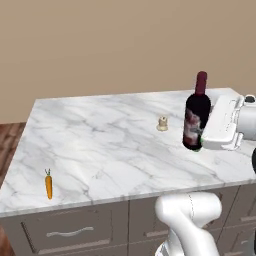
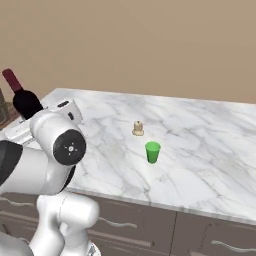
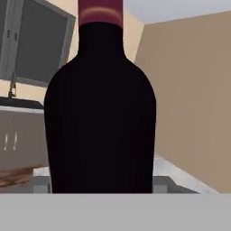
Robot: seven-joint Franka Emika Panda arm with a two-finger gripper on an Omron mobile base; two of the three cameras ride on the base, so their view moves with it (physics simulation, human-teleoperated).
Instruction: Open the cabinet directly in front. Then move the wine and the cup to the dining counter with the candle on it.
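The wine (image 1: 197, 117) is a dark bottle with a red foil neck and a white-and-red label. It is held upright in the air near the dining counter (image 1: 105, 135), which has a white marble top. My gripper (image 1: 202, 134) reaches in from the right and is shut on the bottle's body. In the hand view the wine (image 3: 100, 117) is right before the camera between the fingertips. The green cup (image 2: 153, 152) stands upright on the marble, near the small candle (image 2: 138, 129). The bottle's base does not touch the top. A grey cabinet (image 3: 40, 45) shows far behind.
A carrot (image 1: 48, 185) lies near the counter's front left edge. The candle (image 1: 162, 123) sits just left of the bottle. Dark drawers with silver handles (image 1: 70, 232) run under the top. A beige wall stands behind the counter.
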